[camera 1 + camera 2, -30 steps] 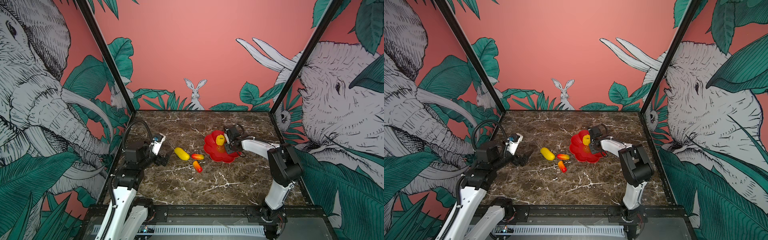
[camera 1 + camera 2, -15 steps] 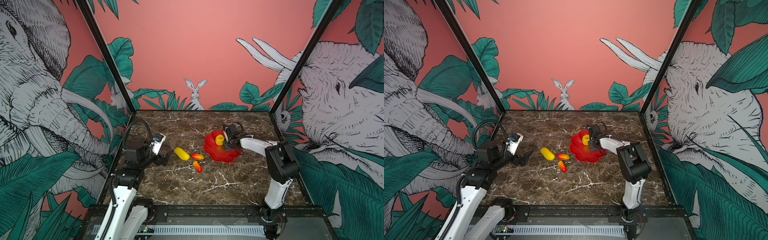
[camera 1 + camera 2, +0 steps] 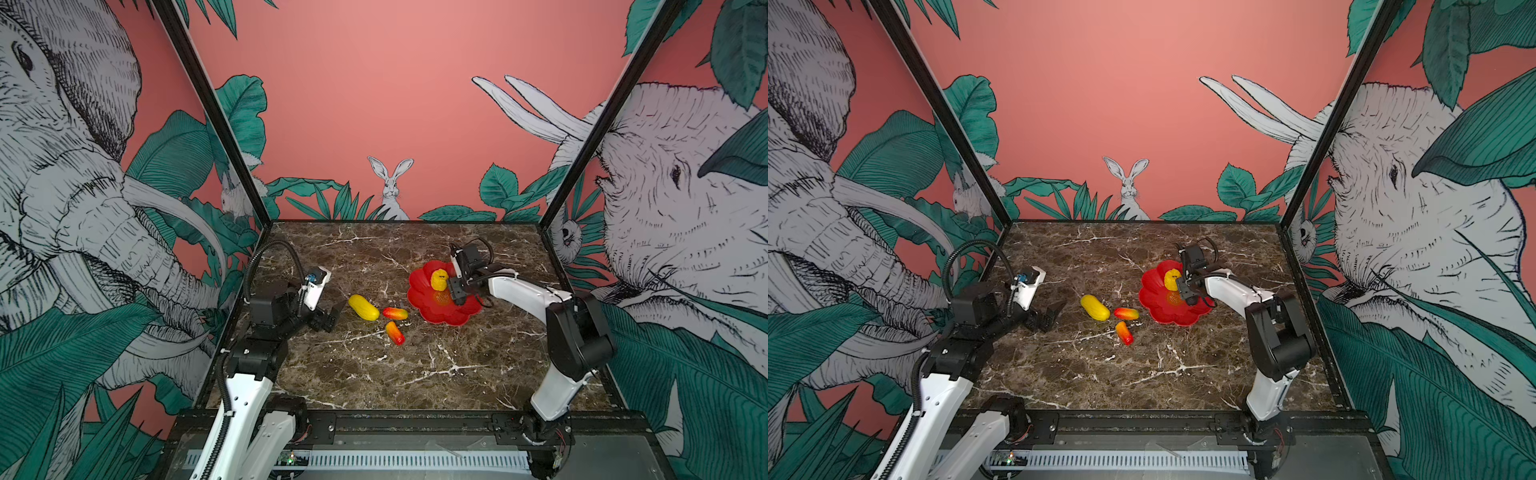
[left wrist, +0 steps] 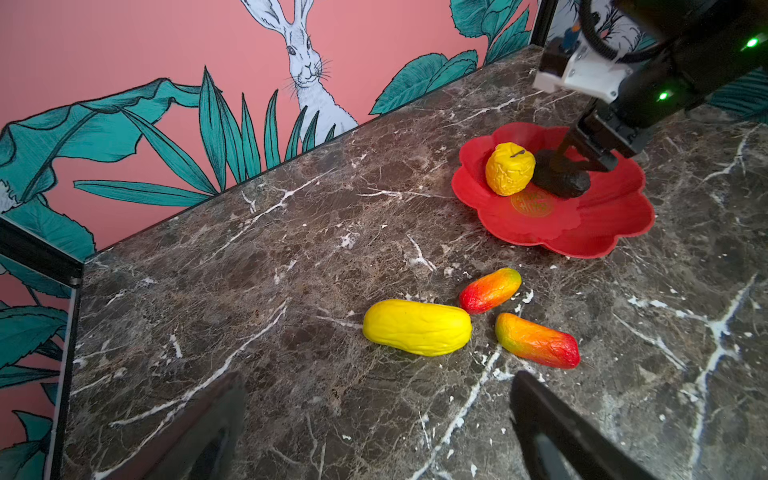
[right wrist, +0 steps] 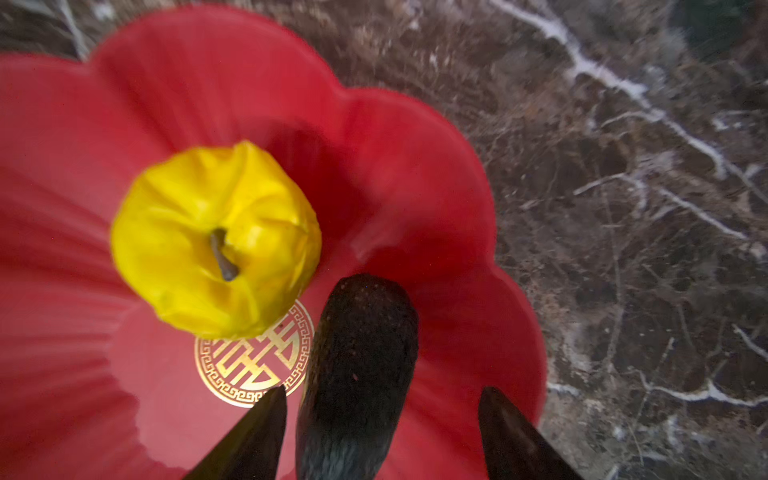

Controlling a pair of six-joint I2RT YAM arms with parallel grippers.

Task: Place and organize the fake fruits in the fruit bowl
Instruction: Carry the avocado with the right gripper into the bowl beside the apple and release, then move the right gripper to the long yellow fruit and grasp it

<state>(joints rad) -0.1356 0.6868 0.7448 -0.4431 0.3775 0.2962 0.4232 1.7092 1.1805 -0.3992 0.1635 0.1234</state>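
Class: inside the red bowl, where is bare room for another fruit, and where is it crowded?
Free: the bowl's petals nearest the table fruits. Crowded: by the far rim, where the lumpy yellow fruit and black fruit sit under the right gripper.

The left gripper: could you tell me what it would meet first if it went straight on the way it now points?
Probably the long yellow fruit. The left gripper is open and aimed across bare marble table toward it, though depth is hard to judge and it might pass just beside it.

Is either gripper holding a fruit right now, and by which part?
Neither: right gripper stands open around the black-brown fruit lying in the bowl; left gripper is open, empty.
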